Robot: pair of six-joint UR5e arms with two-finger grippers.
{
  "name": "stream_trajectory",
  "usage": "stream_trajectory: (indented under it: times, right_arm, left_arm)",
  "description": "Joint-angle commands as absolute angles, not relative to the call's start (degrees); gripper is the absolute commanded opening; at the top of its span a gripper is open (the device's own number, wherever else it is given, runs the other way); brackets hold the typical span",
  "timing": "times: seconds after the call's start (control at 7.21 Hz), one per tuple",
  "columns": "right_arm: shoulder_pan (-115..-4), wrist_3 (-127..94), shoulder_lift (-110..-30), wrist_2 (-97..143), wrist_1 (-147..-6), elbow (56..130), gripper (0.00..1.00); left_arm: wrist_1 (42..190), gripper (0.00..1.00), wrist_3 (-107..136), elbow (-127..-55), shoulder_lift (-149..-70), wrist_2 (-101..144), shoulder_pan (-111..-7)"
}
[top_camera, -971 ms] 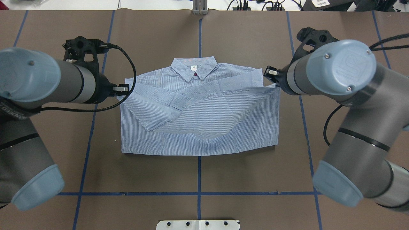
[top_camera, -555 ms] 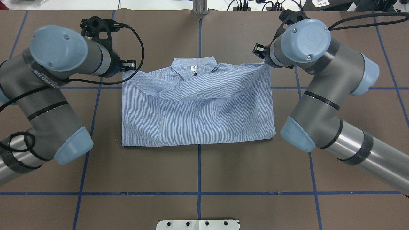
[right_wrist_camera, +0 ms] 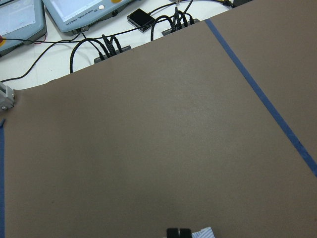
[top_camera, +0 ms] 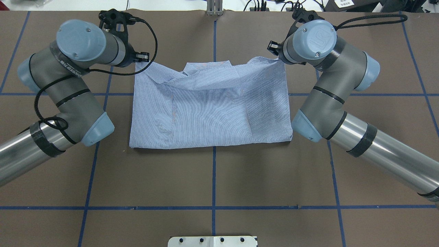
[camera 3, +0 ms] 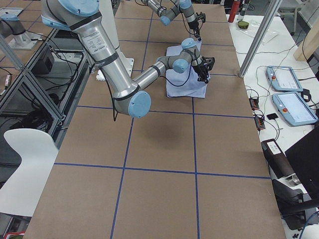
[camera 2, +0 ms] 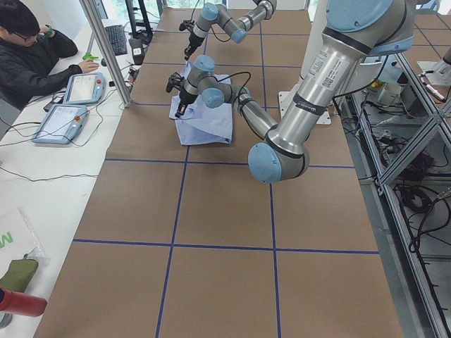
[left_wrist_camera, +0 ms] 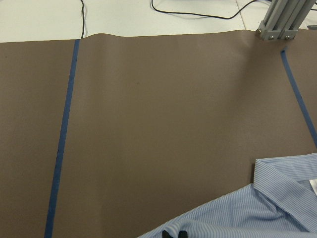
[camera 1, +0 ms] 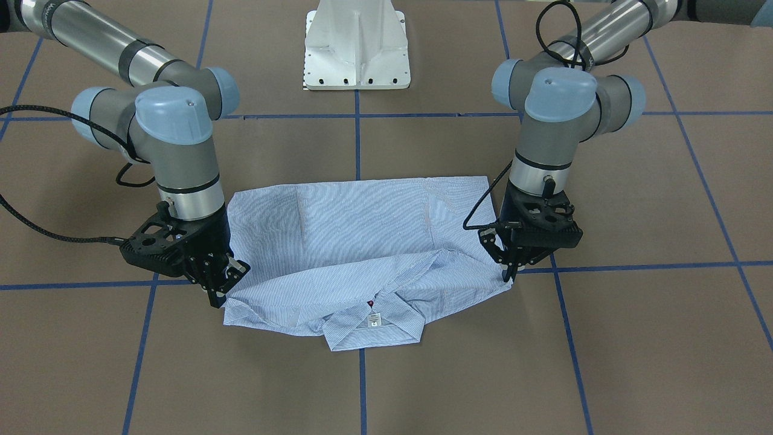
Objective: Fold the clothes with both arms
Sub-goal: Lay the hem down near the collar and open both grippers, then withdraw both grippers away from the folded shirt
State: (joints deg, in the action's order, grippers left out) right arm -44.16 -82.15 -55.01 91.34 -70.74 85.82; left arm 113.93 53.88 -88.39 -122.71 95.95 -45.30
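Note:
The light blue striped shirt (top_camera: 212, 109) lies on the brown table, folded over itself, with its near fold line toward the robot. In the front-facing view the collar (camera 1: 371, 329) with its white label pokes out beyond the folded layer. My left gripper (top_camera: 139, 61) is shut on the folded layer's far left corner, also shown in the front-facing view (camera 1: 506, 275) and the left wrist view (left_wrist_camera: 175, 234). My right gripper (top_camera: 278, 58) is shut on the far right corner, also shown in the front-facing view (camera 1: 220, 290) and the right wrist view (right_wrist_camera: 178, 233). Both corners hang slightly above the table.
Blue tape lines cross the brown table. The white pedestal base (camera 1: 356, 45) stands at the robot's side. An aluminium post (top_camera: 214, 8) and cables sit at the far edge. An operator (camera 2: 28, 56) with control tablets (camera 2: 70, 105) sits past that edge.
Both grippers have carried the shirt's lifted edge farther away from the robot, over the sleeves and up to the collar. The near fold line has also shifted away from the robot.

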Motion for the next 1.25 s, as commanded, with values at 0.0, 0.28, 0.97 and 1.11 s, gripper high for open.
stream_trajectory:
  times: [0.0, 0.28, 0.97, 1.11]
  right_arm:
    - [-44.30, -80.51, -55.63, 91.58, -67.41, 83.67, 0.00]
    - [-44.30, -78.50, -56.33, 91.67, -66.98, 83.67, 0.14]
    - [-47.55, -73.92, -56.34, 101.16, -66.62, 85.78, 1.00]
    - [-47.55, -73.92, -56.42, 101.08, -66.62, 85.78, 1.00]
  left_arm:
    - [120.39, 0.00, 52.21, -82.64, -122.78, 96.24, -45.35]
    - [121.46, 0.21, 47.57, -81.56, -122.26, 96.24, -45.44]
    - [125.42, 1.00, 41.04, -96.01, -109.47, 107.23, -45.53]
    - [125.77, 1.00, 41.74, -100.85, -104.29, 107.23, -44.31]
